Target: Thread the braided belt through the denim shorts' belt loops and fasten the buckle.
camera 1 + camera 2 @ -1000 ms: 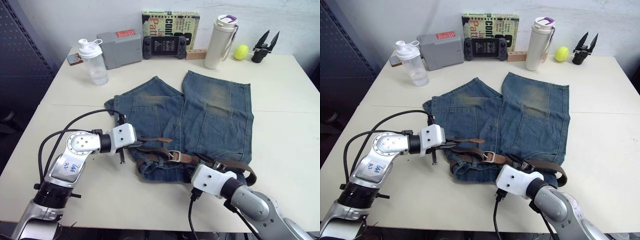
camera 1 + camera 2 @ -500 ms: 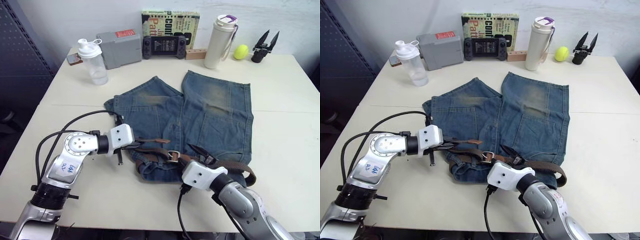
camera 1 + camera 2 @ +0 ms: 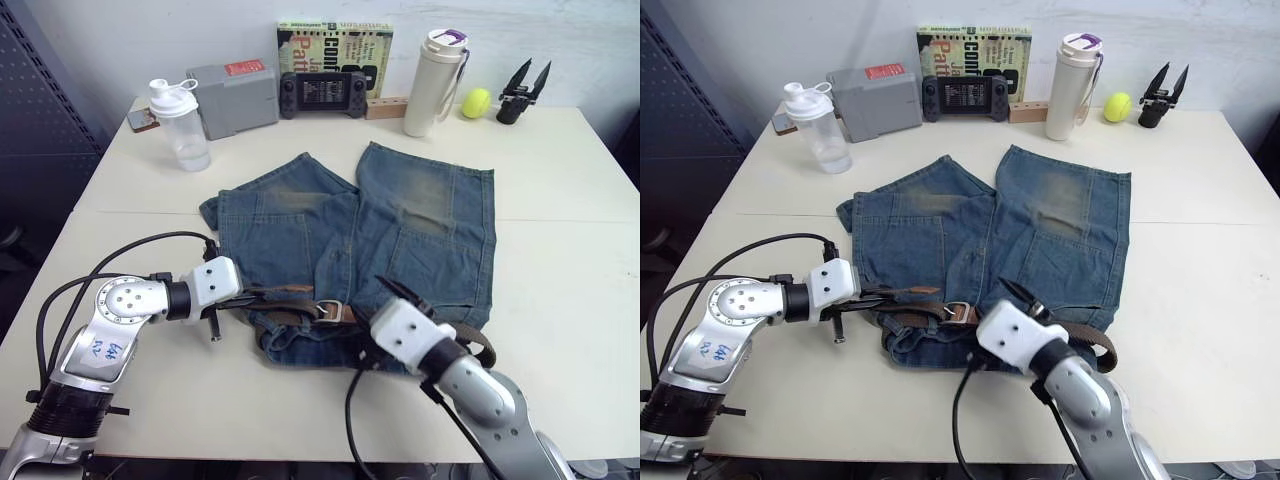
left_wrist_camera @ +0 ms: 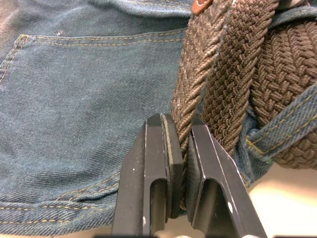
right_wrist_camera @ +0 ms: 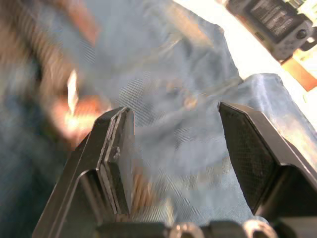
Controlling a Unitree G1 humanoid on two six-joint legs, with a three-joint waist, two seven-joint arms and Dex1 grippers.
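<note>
- Right gripper [image 3: 1018, 297] is moving up from the waistband toward the buckle, fingers spread wide, nothing between them.
- Left gripper [image 4: 179, 148] is reaching in sideways, clamping the braided belt [image 4: 218, 74].
- Belt is lying crosswise along the waist of the denim shorts [image 3: 420, 215]; buckle [image 3: 329, 308] mid-waist.
- Book [image 3: 334, 45] cover lettering is probably unreadable here.

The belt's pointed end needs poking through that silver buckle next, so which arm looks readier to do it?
Probably the left: its left gripper is shut on the braided belt. The right gripper is open above the denim shorts, near the buckle, so it could steady that.
</note>
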